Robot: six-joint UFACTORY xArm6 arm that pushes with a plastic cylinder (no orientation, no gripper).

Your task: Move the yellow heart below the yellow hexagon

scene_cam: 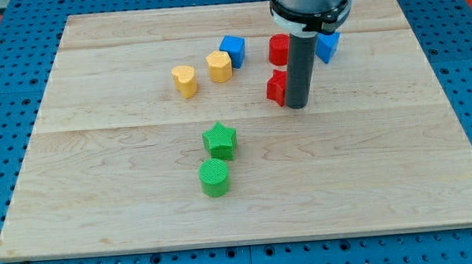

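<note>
Our rod ends in my tip [297, 106], a bare end with no jaws and nothing held, touching a red block [277, 87] and well right of the yellow heart [185, 81]. We judge the approach step is in hand: the heart sits just left of the yellow hexagon [220, 66]. Next we should circle to the heart's upper left and push it down-right, where open board lies above the green star [219, 141].

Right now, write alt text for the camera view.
My tip rests beside a red block, far right of the yellow heart, which sits left of the yellow hexagon on a wooden board.
</note>
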